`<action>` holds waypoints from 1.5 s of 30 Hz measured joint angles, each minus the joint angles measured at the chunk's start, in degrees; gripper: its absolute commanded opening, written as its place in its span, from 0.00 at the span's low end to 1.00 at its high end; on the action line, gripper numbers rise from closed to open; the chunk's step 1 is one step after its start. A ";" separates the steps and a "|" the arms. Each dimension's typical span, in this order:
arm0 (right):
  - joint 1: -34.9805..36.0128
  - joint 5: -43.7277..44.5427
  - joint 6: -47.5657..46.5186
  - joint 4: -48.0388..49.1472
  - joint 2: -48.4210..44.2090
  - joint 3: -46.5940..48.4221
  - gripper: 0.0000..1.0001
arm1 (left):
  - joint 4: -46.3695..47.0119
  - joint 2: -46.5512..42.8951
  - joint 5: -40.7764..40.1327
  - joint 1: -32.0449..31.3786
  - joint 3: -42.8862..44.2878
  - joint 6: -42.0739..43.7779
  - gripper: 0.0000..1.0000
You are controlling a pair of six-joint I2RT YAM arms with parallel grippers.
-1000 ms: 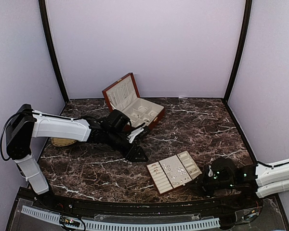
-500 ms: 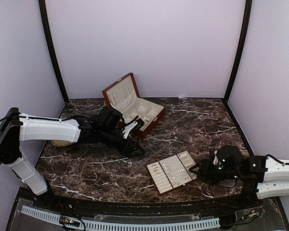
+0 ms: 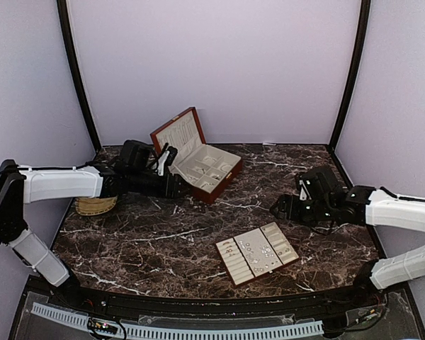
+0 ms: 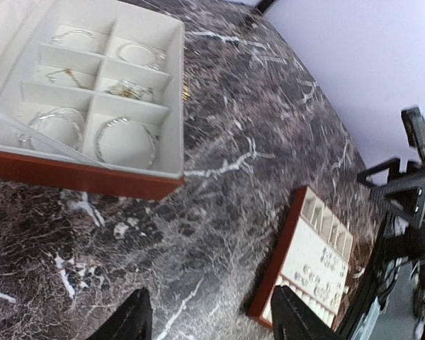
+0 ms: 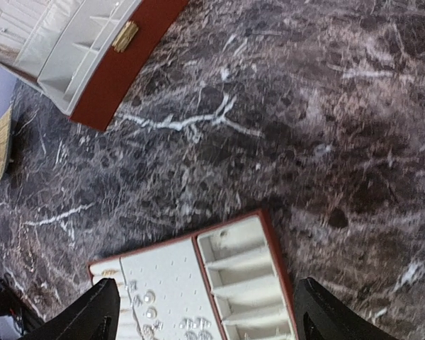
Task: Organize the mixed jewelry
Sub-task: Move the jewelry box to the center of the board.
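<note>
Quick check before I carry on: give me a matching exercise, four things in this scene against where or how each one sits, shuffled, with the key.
A. wooden box
B. slotted tray
C. left gripper
D. right gripper

1. open, empty, off to the right beyond the tray
2. lid up, bangles in its compartments
3. open, empty, beside the box
4. flat at the front, tiny silvery pieces on it

Pairs: A-2, B-4, C-3, D-1

Bright, even light, soft shadows
Overhead view crisp, no glare on the marble table [image 3: 142,241]. Left wrist view smears toward 4 o'clock, cream box lining [image 4: 173,92] near blown out at 10; right wrist view runs soft.
</note>
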 measured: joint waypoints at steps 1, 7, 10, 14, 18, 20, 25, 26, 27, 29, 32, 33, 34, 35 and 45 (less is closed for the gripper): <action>-0.90 0.07 -1.38 0.74 1.77 0.92 0.92 | 1.11 0.07 -0.72 0.87 -0.31 -2.05 0.60; -6.93 0.09 -10.45 7.19 14.12 9.55 0.98 | 9.09 3.80 -6.05 2.05 -1.03 -13.68 0.63; -8.72 0.13 -13.97 12.07 17.53 11.56 0.98 | 10.86 6.82 -8.94 2.03 -0.94 -17.62 0.65; -11.80 -0.55 -18.71 20.72 19.23 10.97 0.98 | 11.28 10.51 -11.98 2.03 -0.31 -21.64 0.69; -16.24 -3.02 -22.77 28.70 19.32 10.27 0.98 | 12.57 13.46 -13.33 2.05 1.40 -25.14 0.71; -18.71 -5.14 -23.93 32.83 19.32 9.77 0.99 | 13.68 15.02 -13.73 2.03 2.69 -26.49 0.72; -23.52 -10.86 -22.91 39.01 19.32 7.69 0.99 | 14.82 20.55 -14.62 2.03 8.17 -28.98 0.74; -24.02 -11.69 -22.58 39.39 19.32 7.21 0.99 | 14.75 21.79 -14.78 2.03 9.49 -29.11 0.74; -24.15 -12.31 -22.40 39.34 19.32 6.93 0.98 | 14.49 23.02 -15.02 2.03 10.71 -29.20 0.74; -24.13 -13.42 -22.36 39.08 19.10 6.43 0.98 | 12.85 24.48 -15.63 2.03 12.46 -29.22 0.74; -24.00 -14.10 -22.43 38.38 17.16 4.61 0.98 | 9.38 25.88 -17.29 1.92 14.75 -28.50 0.74; -23.98 -14.10 -22.45 38.12 16.00 3.72 0.98 | 8.22 26.21 -18.16 1.88 15.39 -28.11 0.73; -23.98 -14.01 -22.47 37.86 14.88 3.04 0.98 | 7.17 26.49 -18.86 1.79 15.98 -27.58 0.72; -23.98 -13.84 -22.58 37.40 13.64 2.49 0.98 | 6.38 26.71 -19.47 1.73 16.35 -27.12 0.70; -23.98 -11.26 -23.78 34.21 6.21 0.44 0.99 | 1.11 27.54 -20.74 1.68 18.49 -22.32 0.54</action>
